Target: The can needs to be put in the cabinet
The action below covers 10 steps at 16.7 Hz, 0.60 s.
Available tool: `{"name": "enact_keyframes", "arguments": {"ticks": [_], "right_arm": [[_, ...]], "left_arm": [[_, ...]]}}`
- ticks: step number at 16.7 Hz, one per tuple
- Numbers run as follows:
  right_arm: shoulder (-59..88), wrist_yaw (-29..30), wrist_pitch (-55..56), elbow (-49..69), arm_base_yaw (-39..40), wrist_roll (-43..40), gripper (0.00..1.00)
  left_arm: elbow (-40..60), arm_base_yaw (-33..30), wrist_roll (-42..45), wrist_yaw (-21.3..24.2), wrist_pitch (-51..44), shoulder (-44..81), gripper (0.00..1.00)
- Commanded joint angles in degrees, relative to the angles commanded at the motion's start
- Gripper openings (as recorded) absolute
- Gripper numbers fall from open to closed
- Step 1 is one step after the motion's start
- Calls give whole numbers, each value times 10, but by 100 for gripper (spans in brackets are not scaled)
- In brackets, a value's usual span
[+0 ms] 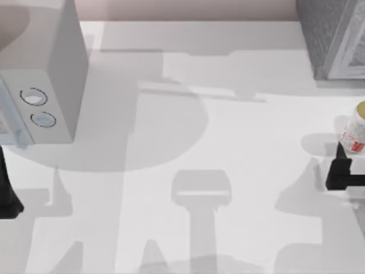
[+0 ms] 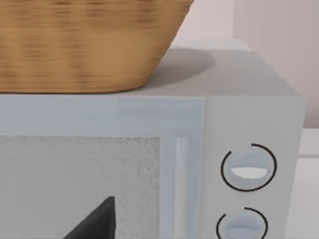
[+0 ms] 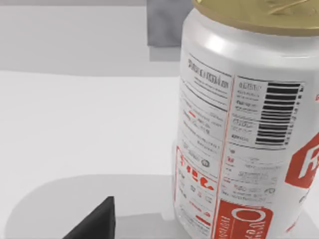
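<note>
White bench (image 1: 228,142); grey cabinet (image 1: 333,37) at its far right corner. Right gripper (image 1: 346,165), grasp unclear, meets the can (image 1: 355,132). Left gripper (image 1: 8,200) parked at the left edge, state unclear.

A smooth white box (image 1: 43,63) with two round dials stands right in front of the left gripper (image 1: 3,165), close up to it. The upper dial (image 2: 248,167) and lower dial (image 2: 242,226) sit one above the other on the box's front, off to the side of the gripper's line. A woven tan basket (image 2: 75,45) rests on top of the box, above the gripper. The white table (image 1: 171,142) stretches away between this gripper and the right gripper (image 1: 342,171), carrying soft grey shadows.
</note>
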Motion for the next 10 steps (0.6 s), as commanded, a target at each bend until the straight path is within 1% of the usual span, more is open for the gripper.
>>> {"name": "enact_keyframes", "arguments": {"ticks": [3,10], "right_arm": [[16,-1,-6,4,-1,0,100],[19,-8,-46,65,-8,-2,100]], "left_arm": [[0,0,0,0,0,0,100],[0,0,0,0,0,0,100]]}}
